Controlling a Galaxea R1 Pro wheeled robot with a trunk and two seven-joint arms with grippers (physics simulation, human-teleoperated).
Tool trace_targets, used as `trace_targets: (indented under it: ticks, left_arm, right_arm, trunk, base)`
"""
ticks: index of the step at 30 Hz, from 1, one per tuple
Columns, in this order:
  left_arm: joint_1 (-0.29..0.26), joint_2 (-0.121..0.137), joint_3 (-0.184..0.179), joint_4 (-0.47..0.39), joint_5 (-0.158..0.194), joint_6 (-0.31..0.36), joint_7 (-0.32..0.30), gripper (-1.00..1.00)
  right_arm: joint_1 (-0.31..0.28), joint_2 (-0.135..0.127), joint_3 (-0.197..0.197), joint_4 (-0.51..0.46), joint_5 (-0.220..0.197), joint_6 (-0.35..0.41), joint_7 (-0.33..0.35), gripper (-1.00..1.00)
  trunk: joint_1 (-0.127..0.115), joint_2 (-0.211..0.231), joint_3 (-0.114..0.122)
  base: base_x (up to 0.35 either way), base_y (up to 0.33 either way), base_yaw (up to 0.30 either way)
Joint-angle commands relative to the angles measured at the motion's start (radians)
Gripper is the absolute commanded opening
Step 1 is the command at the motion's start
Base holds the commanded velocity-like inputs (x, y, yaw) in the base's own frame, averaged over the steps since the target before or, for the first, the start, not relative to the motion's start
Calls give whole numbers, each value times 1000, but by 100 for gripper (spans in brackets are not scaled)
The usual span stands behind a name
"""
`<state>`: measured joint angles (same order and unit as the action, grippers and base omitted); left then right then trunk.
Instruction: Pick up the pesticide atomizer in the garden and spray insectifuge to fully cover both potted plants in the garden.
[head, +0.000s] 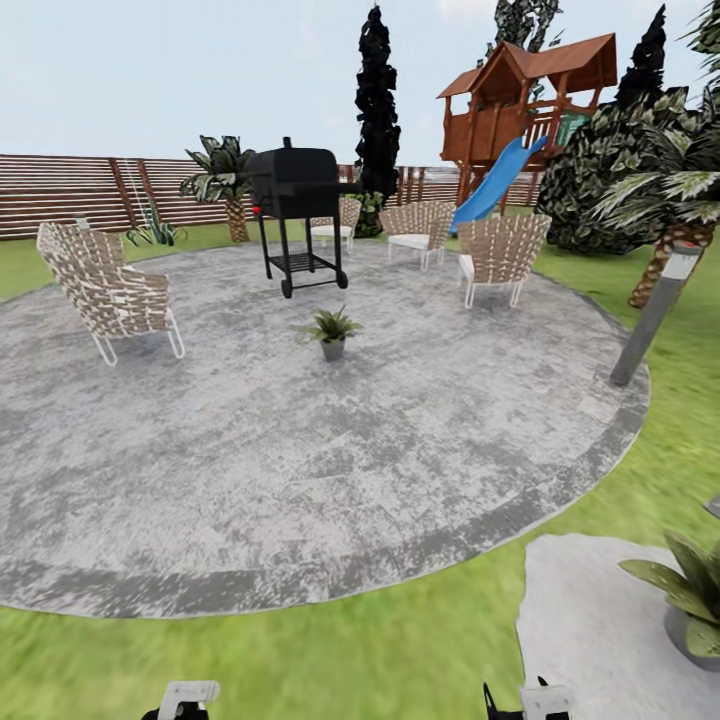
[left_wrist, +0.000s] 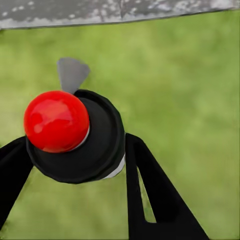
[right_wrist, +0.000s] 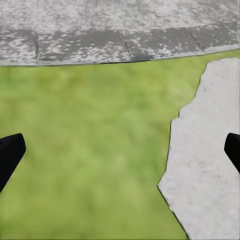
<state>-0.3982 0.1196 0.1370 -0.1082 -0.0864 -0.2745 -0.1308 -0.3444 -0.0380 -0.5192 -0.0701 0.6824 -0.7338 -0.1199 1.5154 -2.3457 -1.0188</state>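
Left gripper (left_wrist: 75, 155) pinching the pesticide atomizer (left_wrist: 75, 137), right gripper (right_wrist: 120, 150) spread empty; next, close in on the potted plant (head: 332, 330) far ahead.

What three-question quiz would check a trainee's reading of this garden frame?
1. True or false: the left end effector is shut on the pesticide atomizer.
2. Where does the nearer potted plant stand? A) stepping stone B) patio centre C) chair
3. What stands just behind the potted plant on the patio?

Key: 1. True; its red top shows between the fingers. 2. A, on the stepping stone. 3. The black grill.
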Motion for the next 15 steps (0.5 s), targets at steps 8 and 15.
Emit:
trace_targets:
  ticks: [8, 15]
  left_arm:
    - [-1, 2, 9, 1, -9, -3, -4, -100]
    - [-1, 2, 9, 2, -10, -3, -4, -100]
  right_arm:
    - [-1, 0, -2, 2, 11, -3, -9, 100]
    - [-1, 0, -2, 3, 11, -3, -9, 100]
  trunk:
    - [0, 0, -1]
    - [0, 0, 0]
  base:
    - [296, 144, 0]
    - [320, 61, 22]
